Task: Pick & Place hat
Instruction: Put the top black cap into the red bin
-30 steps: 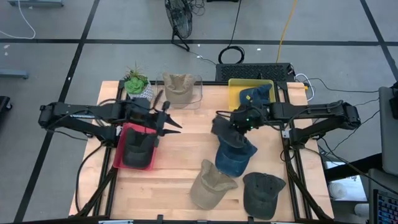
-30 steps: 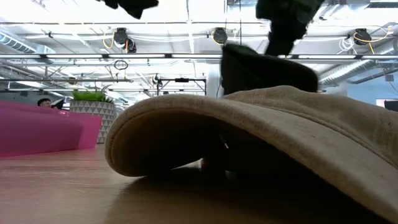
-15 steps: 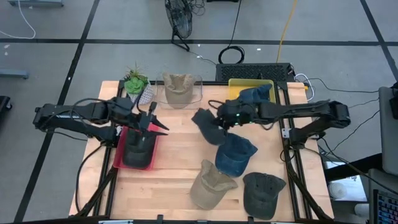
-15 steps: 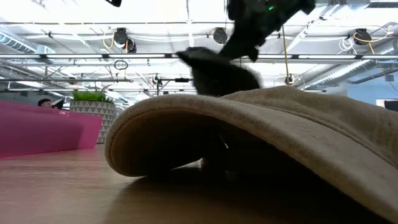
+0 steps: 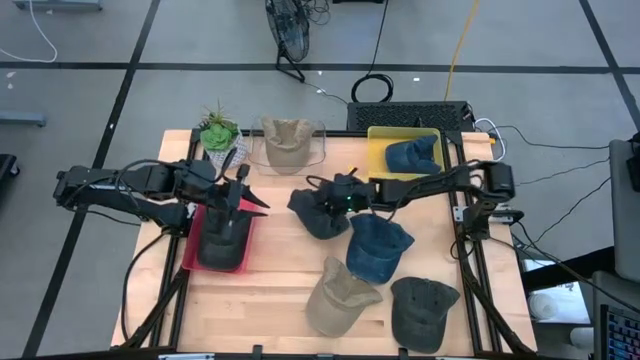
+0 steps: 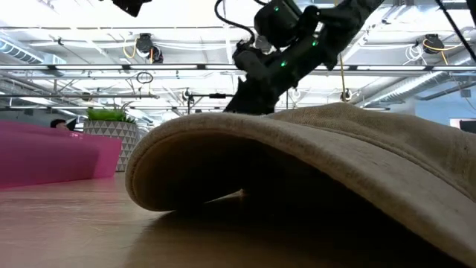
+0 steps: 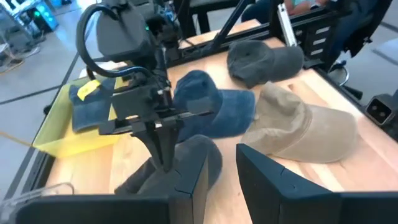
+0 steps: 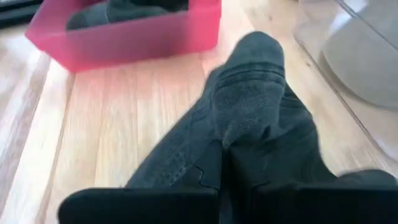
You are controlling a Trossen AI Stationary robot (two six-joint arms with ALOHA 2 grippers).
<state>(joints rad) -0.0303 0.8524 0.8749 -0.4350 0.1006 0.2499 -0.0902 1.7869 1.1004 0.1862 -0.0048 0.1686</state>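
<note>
The dark grey hat [image 5: 314, 213] hangs crumpled near the middle of the worktop [image 5: 290, 275], pinched in the clenched fingers of the right gripper [image 5: 338, 199], whose arm reaches in from the right edge. In the right wrist view the hat's fabric [image 8: 249, 118] bunches up between that gripper's two dark fingers [image 8: 205, 186], with the wood just under it; whether the hat's lower edge touches the wood I cannot tell.

Just beside it, toward the front right, lies a blue hat [image 5: 378, 245]. Nearer the front edge sit a tan hat [image 5: 340, 296] and a dark olive hat [image 5: 422, 310], side by side. The tan hat [image 6: 312, 171] fills most of the low view.

To the left of the held hat stands a pink bin [image 5: 200, 236] with a dark hat [image 5: 222, 238] inside. The left gripper [image 5: 240, 198] hovers over the bin's back end, its fingers [image 7: 186, 186] parted with nothing between them.

Along the back edge are a clear bin [image 5: 318, 150] holding a beige hat [image 5: 286, 143], a yellow bin [image 5: 382, 138] holding another blue hat [image 5: 412, 155], and a small potted plant [image 5: 218, 131] at the back left corner.
</note>
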